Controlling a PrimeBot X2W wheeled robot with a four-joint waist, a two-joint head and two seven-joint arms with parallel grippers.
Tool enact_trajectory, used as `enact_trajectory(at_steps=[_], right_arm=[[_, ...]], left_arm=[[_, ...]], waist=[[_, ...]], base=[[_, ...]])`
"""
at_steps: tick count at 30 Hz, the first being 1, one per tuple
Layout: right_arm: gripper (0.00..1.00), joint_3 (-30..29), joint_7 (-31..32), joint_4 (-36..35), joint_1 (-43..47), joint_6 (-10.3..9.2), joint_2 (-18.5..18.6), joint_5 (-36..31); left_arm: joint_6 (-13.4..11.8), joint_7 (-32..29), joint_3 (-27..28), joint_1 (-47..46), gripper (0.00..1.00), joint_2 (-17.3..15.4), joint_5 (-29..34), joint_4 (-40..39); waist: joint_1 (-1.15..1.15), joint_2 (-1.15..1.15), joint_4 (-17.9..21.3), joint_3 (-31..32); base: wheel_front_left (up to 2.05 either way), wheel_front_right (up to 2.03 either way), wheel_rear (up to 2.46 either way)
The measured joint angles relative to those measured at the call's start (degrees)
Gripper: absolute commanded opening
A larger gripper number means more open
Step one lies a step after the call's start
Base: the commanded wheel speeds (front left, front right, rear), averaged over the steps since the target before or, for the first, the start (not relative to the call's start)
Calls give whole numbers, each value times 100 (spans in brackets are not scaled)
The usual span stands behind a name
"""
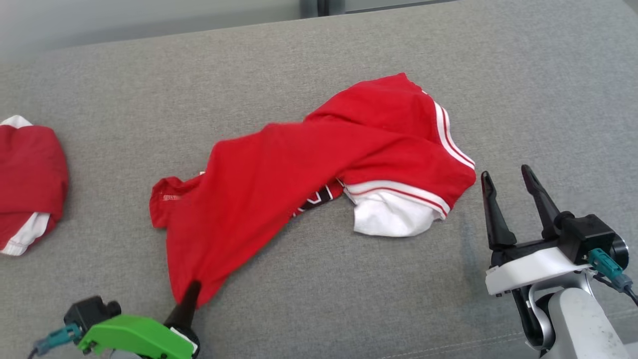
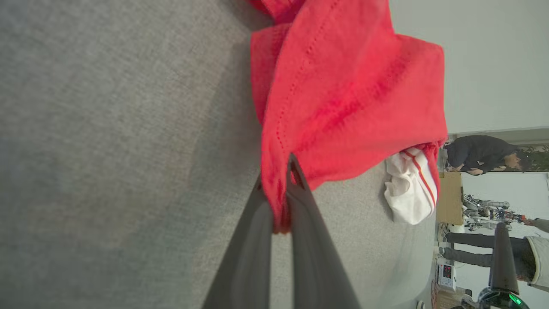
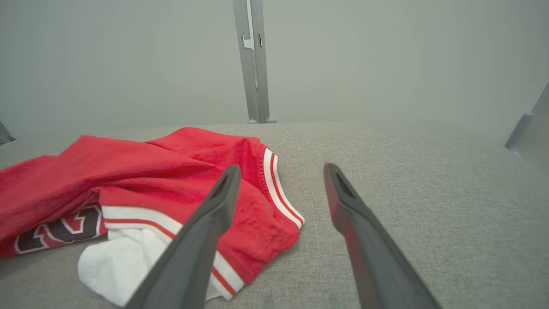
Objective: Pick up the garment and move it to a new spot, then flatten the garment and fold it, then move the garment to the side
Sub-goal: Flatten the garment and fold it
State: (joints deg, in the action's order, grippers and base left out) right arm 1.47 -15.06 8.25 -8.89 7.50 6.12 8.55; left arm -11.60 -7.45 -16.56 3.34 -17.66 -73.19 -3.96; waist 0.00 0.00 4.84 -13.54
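Garment [image 1: 279,169] corner pinched in my left jaws, lower left; right jaws gape empty. Flattening, I judge: next, lay down and release the corner.

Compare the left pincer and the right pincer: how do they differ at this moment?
The left pincer is shut on a corner of the red garment; the right pincer stands open and empty, beside the garment's striped end. The left pincer's mount is green; the right's is white. Both have long dark fingers over the grey surface.
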Motion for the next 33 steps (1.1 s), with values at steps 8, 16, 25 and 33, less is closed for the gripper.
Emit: enact_trajectory(at_steps=[8, 16, 25, 33], right_arm=[[100, 191, 0, 43, -84, 0, 31, 1], [100, 247, 0, 69, -82, 0, 44, 3], [100, 215, 0, 71, -81, 0, 21, 42], [100, 154, 0, 45, -48, 0, -10, 43]], left_arm=[[323, 87, 482, 145, 0, 554, -969, -108], [10, -35, 503, 411, 16, 229, -811, 383], [47, 505, 421, 118, 100, 81, -127, 934], [-637, 1114, 537, 281, 100, -886, 1120, 428]], waist=[[0, 0, -182, 28], [0, 0, -178, 39], [0, 0, 10, 20], [0, 0, 173, 78]], base=[[0, 0, 0], [0, 0, 0], [0, 0, 0], [0, 0, 0]])
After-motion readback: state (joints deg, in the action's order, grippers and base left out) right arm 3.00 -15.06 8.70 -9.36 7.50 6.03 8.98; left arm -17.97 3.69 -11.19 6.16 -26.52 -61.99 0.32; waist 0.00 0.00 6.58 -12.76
